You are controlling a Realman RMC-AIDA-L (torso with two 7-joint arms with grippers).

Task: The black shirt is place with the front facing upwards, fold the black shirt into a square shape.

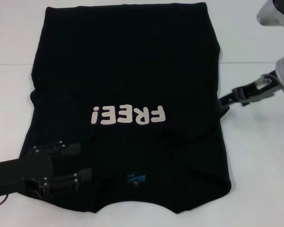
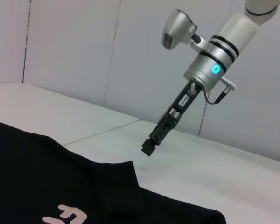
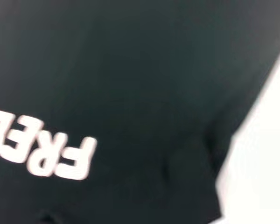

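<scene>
The black shirt (image 1: 128,66) lies front up on the white table (image 1: 260,156), its sides folded in. The white "FREE!" lettering (image 1: 128,115) reads upside down and the blue neck label (image 1: 136,178) is near me. My left gripper (image 1: 85,162) hovers over the shirt's near left part, beside the collar, with its jaws apart and empty. My right gripper (image 1: 223,101) is at the shirt's right edge, level with the lettering. The left wrist view shows the right gripper (image 2: 148,148) open, just above the table and apart from the shirt's edge (image 2: 128,165). The right wrist view shows the shirt (image 3: 130,70) and its lettering (image 3: 56,154).
A seam (image 1: 9,64) runs across the table under the shirt. Bare white table shows to the right of the shirt (image 1: 260,189) and at the far left (image 1: 9,33). Grey wall panels (image 2: 84,51) stand behind the table.
</scene>
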